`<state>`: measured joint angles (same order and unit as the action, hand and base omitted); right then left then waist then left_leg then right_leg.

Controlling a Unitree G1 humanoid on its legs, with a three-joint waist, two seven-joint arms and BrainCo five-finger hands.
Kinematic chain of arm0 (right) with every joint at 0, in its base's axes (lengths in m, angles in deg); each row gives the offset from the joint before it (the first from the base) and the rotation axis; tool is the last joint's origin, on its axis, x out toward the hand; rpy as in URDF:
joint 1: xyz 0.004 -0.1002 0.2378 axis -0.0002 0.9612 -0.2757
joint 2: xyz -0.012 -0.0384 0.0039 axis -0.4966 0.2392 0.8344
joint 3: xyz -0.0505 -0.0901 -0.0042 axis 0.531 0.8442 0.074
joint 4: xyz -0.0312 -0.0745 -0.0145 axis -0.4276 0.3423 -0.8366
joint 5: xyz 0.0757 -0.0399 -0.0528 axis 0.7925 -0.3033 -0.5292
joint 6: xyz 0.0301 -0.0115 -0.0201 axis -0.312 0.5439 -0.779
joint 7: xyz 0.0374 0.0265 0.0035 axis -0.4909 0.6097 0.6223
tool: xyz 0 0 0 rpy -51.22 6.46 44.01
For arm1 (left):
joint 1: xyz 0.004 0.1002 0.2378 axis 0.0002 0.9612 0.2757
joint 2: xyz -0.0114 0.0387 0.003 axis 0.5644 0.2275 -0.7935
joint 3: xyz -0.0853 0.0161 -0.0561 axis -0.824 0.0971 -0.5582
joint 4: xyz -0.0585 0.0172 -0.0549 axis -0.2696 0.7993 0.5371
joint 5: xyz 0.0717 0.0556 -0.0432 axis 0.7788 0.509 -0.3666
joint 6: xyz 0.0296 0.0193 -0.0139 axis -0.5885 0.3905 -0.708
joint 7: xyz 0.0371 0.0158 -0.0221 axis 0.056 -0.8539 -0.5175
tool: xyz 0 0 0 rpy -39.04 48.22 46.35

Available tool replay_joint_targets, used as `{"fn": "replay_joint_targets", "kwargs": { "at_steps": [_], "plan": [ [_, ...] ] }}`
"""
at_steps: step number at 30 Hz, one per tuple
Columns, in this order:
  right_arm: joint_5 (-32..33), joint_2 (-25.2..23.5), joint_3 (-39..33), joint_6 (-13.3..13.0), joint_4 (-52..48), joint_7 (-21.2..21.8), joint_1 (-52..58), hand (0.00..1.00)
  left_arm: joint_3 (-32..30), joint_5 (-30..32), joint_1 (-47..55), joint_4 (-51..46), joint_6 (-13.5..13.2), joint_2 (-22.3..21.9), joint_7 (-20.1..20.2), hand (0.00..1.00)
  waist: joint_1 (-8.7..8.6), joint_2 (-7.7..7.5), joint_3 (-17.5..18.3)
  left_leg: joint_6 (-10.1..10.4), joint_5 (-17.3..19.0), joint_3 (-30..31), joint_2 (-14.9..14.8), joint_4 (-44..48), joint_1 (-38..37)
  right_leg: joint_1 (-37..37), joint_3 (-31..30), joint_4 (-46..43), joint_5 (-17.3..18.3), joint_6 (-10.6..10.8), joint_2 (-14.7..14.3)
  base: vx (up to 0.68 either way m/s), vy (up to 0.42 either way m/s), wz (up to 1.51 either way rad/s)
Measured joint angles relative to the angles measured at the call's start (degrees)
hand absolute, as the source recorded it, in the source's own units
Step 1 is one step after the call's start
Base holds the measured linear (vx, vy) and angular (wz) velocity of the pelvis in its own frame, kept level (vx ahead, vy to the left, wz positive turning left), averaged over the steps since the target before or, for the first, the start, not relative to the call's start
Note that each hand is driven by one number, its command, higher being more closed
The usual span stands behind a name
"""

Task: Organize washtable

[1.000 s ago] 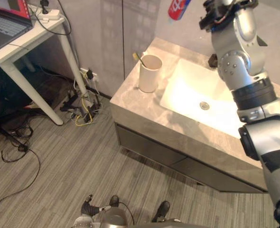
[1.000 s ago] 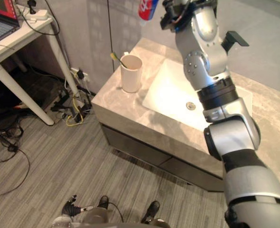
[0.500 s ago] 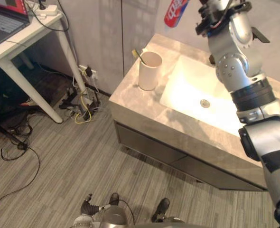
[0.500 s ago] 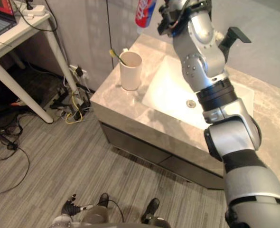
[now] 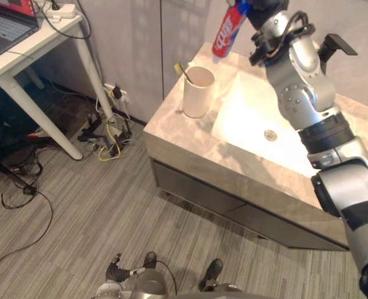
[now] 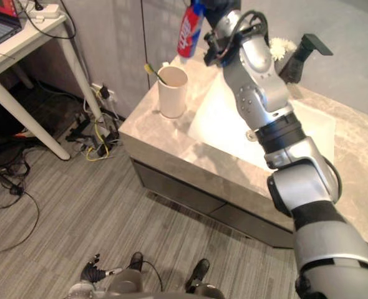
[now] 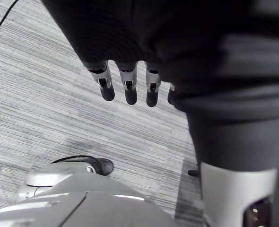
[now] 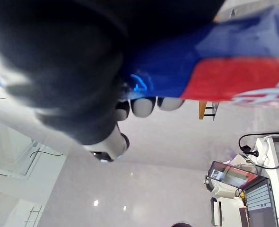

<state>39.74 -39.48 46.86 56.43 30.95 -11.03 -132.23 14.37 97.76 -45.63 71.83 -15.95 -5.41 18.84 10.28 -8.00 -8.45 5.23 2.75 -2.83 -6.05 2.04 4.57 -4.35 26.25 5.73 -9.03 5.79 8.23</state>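
My right hand [image 5: 263,9] is raised at the back of the washtable, shut on a red and blue toothpaste tube [image 5: 224,34]. The tube hangs cap end down, above and slightly behind a cream cup [image 5: 198,92] on the stone counter [image 5: 171,128]. A yellow-green toothbrush [image 5: 181,73] leans in the cup. In the right wrist view the tube [image 8: 215,71] crosses over my curled fingers [image 8: 144,106]. My left hand [image 7: 125,87] hangs low by my side above the floor, fingers straight and holding nothing.
A white sink basin [image 5: 259,118] takes up the counter's middle, with a black faucet [image 5: 337,45] behind it and a white flower-like thing [image 6: 282,47] beside that. A white table [image 5: 28,53] with a laptop stands at the left, cables [image 5: 109,143] below.
My right arm has come down and toward the cup, bringing the tube from the top edge of the view to just above the cup's back rim.
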Motion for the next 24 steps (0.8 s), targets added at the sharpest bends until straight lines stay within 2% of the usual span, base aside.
{"fn": "replay_joint_targets", "kwargs": {
  "at_steps": [6, 24],
  "plan": [
    [-0.01, -0.02, 0.03, 1.04, 0.0, -0.02, 2.2, 1.0, 0.02, -0.01, 0.0, -0.03, -0.01, 0.0, 0.02, 0.0, -0.04, 0.0, 0.0, 0.0, 0.0, 0.32, 0.01, 0.01, 0.26, -0.12, 0.2, 0.0, 0.0, 0.0, -0.01, 0.0, 0.0, 0.0],
    [0.0, -1.5, 0.21, 1.26, -0.19, 0.87, 2.21, 1.0, 0.59, -0.03, 0.0, -0.23, -0.07, 0.2, 0.09, 0.0, 0.08, 0.02, -0.01, -0.01, 0.0, 0.9, 0.02, 0.32, 0.88, -0.3, 0.48, 0.0, 0.0, 0.0, -0.01, 0.0, 0.0, 0.01]
  ]
}}
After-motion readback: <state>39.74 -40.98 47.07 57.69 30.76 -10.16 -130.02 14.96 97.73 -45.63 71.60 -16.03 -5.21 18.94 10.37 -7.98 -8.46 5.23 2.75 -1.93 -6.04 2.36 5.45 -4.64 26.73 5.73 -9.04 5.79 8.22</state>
